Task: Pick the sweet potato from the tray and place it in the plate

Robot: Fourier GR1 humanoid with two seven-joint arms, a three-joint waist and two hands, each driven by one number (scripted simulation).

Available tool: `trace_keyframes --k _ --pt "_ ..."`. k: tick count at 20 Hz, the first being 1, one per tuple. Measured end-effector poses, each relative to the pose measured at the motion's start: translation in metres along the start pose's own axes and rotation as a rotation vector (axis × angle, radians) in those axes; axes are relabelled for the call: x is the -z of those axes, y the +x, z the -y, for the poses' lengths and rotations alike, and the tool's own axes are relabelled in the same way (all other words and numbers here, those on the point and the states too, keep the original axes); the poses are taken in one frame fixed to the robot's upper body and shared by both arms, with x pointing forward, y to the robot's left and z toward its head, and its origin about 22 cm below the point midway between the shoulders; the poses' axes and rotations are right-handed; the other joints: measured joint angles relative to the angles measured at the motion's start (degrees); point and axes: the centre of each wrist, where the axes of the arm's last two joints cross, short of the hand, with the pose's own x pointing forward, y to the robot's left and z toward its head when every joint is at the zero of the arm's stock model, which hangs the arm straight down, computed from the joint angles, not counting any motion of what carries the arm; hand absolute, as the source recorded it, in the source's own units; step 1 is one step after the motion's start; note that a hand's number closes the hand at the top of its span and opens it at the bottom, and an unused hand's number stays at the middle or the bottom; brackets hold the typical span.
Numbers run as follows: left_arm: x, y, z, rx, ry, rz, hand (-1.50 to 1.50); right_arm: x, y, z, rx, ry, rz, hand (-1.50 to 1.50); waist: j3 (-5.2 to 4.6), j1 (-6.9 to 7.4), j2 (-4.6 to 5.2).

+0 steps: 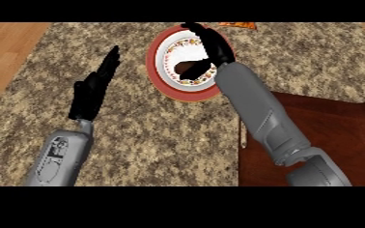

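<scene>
1. The left forearm [61,157] rose from the lower left edge, leaning a little to the right.
2. The left hand [94,91] was held edge-on, its fingers straight and together, tips pointing up and to the right, touching nothing.
3. The right forearm [253,106] came in from the lower right and ran diagonally up and to the left.
4. The right hand [212,43] reached farthest forward, its fingers stretched out ahead of the wrist.

Speckled stone counter [178,140], dark wooden tray [324,125], glazed plate [154,72]
</scene>
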Motion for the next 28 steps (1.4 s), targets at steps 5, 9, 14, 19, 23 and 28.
trace_keyframes --k 5,9,14,19,23,28 --pt "-0.004 -0.006 -0.009 -0.005 0.037 -0.022 0.00 0.002 -0.003 0.012 0.185 -0.116 -0.007 -1.50 -0.01 -2.54 -0.37" --pt "-0.008 -0.007 -0.015 -0.001 0.052 -0.027 0.00 0.001 -0.018 0.039 0.268 -0.215 -0.031 -1.50 -0.03 -3.72 -0.62" --pt "-0.014 -0.012 -0.021 0.003 0.079 -0.036 0.00 -0.013 -0.056 0.084 0.332 -0.267 -0.046 -1.50 -0.03 -4.80 -0.87" --pt "-0.012 -0.007 -0.025 -0.006 0.080 -0.039 0.00 -0.035 -0.095 0.123 0.335 -0.265 -0.048 -1.50 -0.02 -4.90 -0.82" --pt "-0.011 -0.010 -0.023 0.001 0.079 -0.032 0.00 -0.049 -0.114 0.142 0.326 -0.255 -0.050 -1.50 -0.01 -4.78 -0.74" --pt "-0.010 -0.008 -0.019 0.000 0.076 -0.027 0.00 -0.063 -0.130 0.158 0.340 -0.261 -0.051 -1.50 0.01 -4.42 -0.60"
